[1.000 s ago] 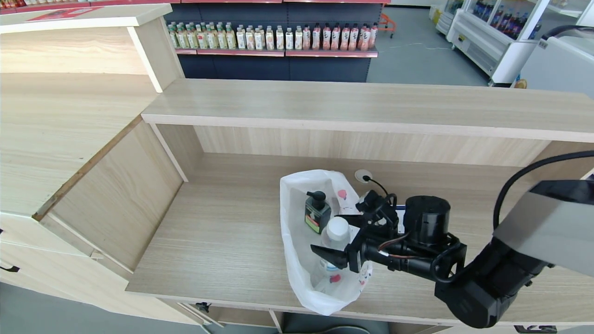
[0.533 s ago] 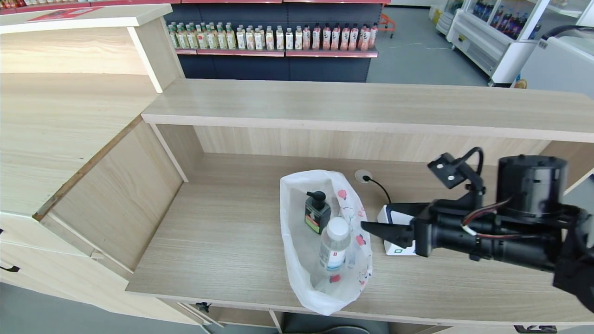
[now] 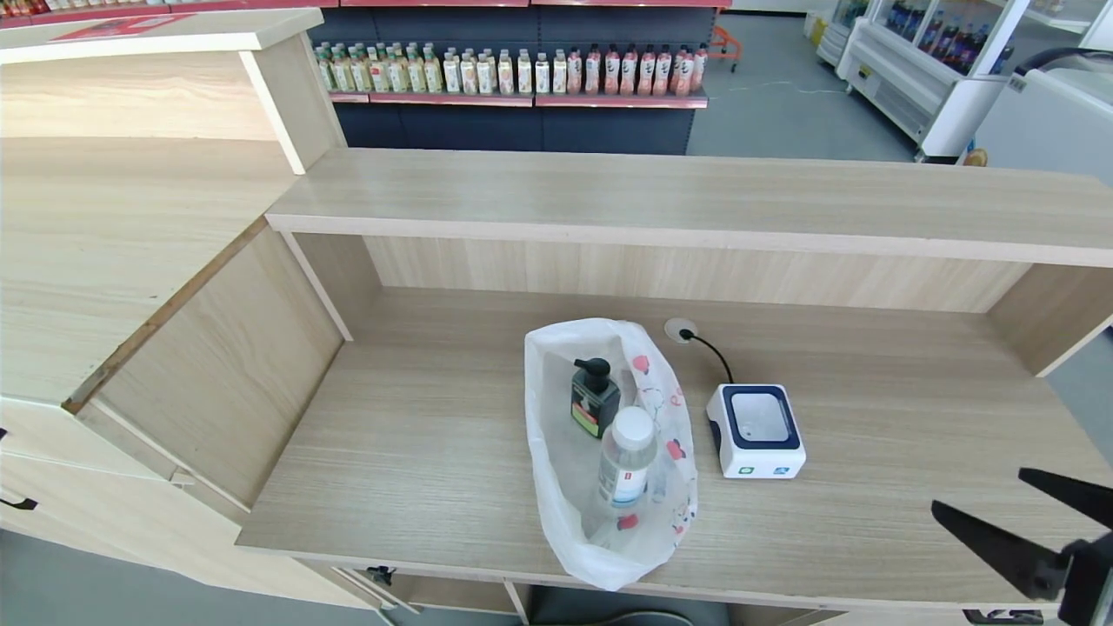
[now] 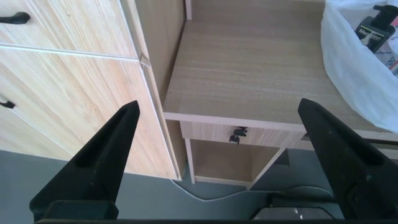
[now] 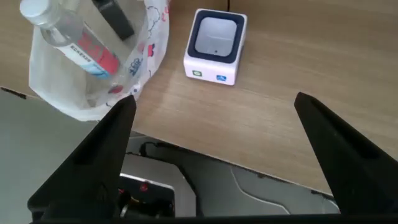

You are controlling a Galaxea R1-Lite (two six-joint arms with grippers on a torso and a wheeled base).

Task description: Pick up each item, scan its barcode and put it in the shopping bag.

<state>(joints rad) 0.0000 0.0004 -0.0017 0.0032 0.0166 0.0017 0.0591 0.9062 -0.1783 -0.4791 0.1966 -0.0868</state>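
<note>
In the head view, a white plastic shopping bag with small red prints (image 3: 556, 487) lies open on the light wooden bench (image 3: 417, 452), its mouth turned upward near the front edge. Inside it, a clear water bottle with a white cap (image 3: 626, 461) lies nearer, and a dark pump bottle with a black head (image 3: 594, 400) sits just beyond it. Just right of the bag stands a white box-shaped barcode scanner with a dark blue frame (image 3: 755, 430); a thin black cable (image 3: 709, 348) runs from it toward the far wall. At the near right corner, the right gripper (image 3: 978, 489) hangs over the bench, well apart from the scanner, its jaws spread wide and empty.

In the left wrist view, the left gripper (image 4: 219, 104) hangs low off the bench's near left corner, jaws wide with nothing between them. The shopping bag (image 4: 354, 68) and the pump bottle (image 4: 376, 28) show beyond.

In the right wrist view, the right gripper (image 5: 216, 98) has its jaws wide apart and empty above the bench's near edge, with the scanner (image 5: 215, 45) beyond them. The bag (image 5: 68, 93) holds the water bottle (image 5: 68, 34).
</note>
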